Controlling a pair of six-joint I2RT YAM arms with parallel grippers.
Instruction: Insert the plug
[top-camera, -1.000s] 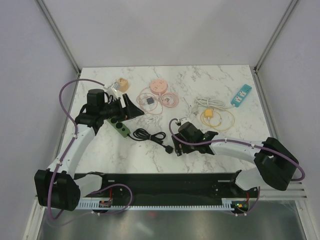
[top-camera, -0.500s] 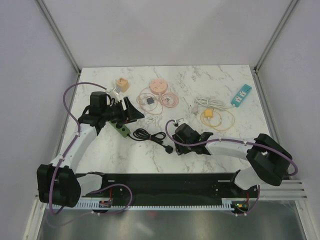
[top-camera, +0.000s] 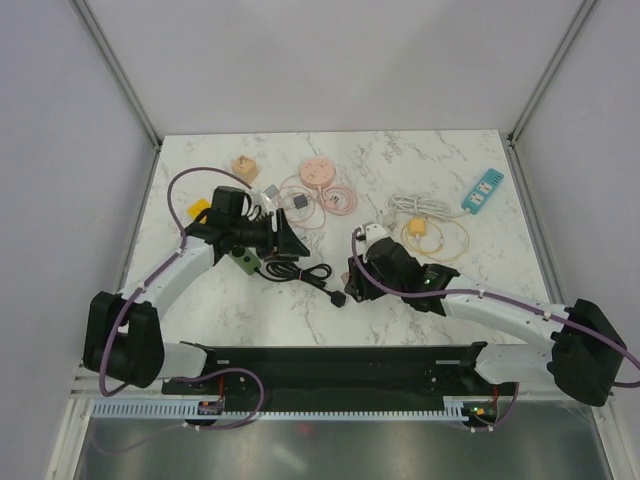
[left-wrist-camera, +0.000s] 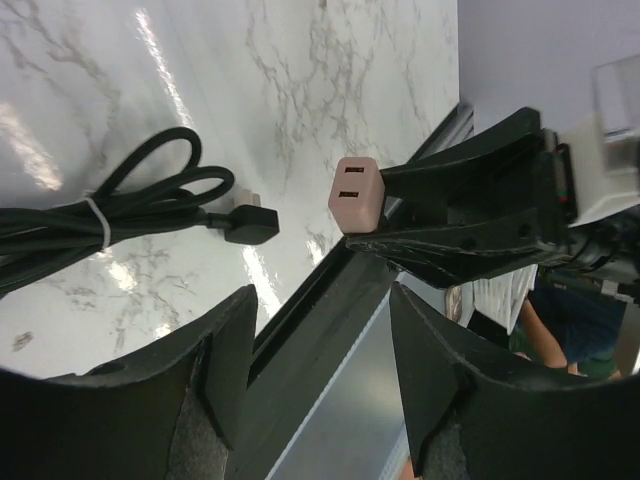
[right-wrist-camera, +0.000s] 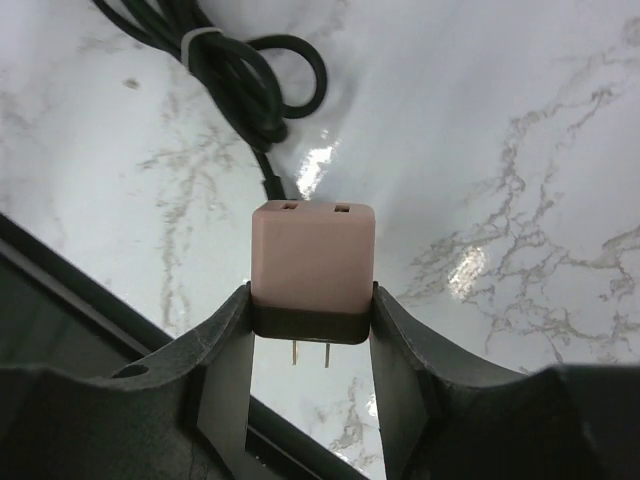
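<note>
The right gripper (right-wrist-camera: 312, 300) clamps a pink plug (right-wrist-camera: 313, 255) between its jaws, prongs pointing back toward the wrist, above the marble table (top-camera: 420, 160). The left gripper (left-wrist-camera: 322, 300) has its jaws wide with nothing between them. Beyond them lies a coiled black cord (left-wrist-camera: 120, 205). Pale walls enclose the table.

Blue power strip (top-camera: 481, 190), pink cord reel (top-camera: 316, 175) — coiled, orange cube (top-camera: 243, 166)
</note>
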